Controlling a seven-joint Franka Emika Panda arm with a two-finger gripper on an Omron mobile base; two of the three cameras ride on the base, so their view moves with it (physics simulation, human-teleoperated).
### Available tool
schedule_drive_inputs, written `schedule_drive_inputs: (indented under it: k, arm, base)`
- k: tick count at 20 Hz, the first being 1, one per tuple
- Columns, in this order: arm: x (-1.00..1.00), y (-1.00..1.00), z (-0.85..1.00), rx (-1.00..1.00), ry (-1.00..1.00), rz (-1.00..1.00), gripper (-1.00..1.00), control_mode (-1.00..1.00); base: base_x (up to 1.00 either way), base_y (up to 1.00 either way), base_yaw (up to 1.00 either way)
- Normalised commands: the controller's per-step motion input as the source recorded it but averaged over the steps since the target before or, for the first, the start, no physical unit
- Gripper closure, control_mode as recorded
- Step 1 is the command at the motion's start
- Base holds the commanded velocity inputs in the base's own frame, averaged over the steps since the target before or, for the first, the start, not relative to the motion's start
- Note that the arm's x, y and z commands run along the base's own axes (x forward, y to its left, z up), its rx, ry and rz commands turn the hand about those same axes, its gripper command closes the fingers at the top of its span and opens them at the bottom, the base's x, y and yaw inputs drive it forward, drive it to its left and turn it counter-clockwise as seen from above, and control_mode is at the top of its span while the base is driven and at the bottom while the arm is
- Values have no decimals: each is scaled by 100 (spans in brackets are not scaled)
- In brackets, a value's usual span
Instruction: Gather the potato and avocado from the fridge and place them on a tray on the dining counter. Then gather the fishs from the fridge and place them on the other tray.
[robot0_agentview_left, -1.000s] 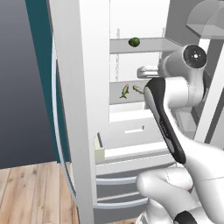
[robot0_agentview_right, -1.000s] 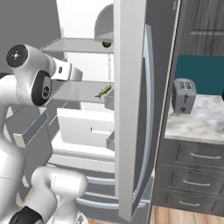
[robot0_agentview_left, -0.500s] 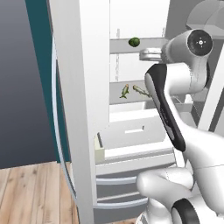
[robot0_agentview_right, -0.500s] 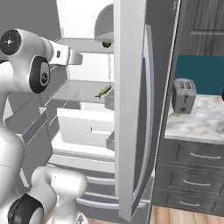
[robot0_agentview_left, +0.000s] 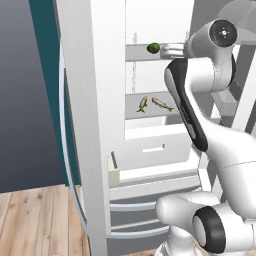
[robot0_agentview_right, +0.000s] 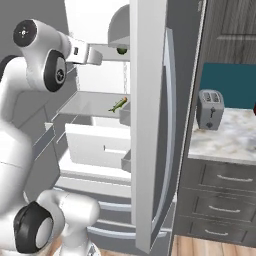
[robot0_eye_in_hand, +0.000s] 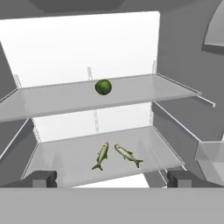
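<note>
Now the gripper (robot0_eye_in_hand: 112, 179) faces into the open fridge (robot0_agentview_left: 90, 125) with its jaws spread wide and nothing between them.

Seen from the hand, the two dark fingertips (robot0_eye_in_hand: 43, 178) stand far apart at the bottom, and the avocado (robot0_eye_in_hand: 103, 86) sits on the upper shelf (robot0_eye_in_hand: 144, 92), well beyond and above the gap between them, close to the middle line. The fishs (robot0_eye_in_hand: 114, 155) lie side by side on the lower shelf (robot0_eye_in_hand: 61, 159), apart from the jaws and nearer than the avocado, heads close together and tails splayed outward. From the left base view, the avocado (robot0_agentview_left: 153, 48) rests just beside the hand on the upper shelf, with the fishs (robot0_agentview_left: 154, 103) on the shelf below it.
</note>
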Motion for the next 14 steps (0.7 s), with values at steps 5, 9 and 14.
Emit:
schedule_drive_inputs:
  k: [5, 9, 14]
  arm:
    - [44, -11, 0, 0, 8, -1, -100, -100]
    - [48, -7, 0, 0, 4, -1, -100, -100]
    - [49, -2, 0, 0, 3, -1, -100, -100]
  base:
    - [0, 0, 0]
    - [0, 0, 0]
    - [0, 0, 0]
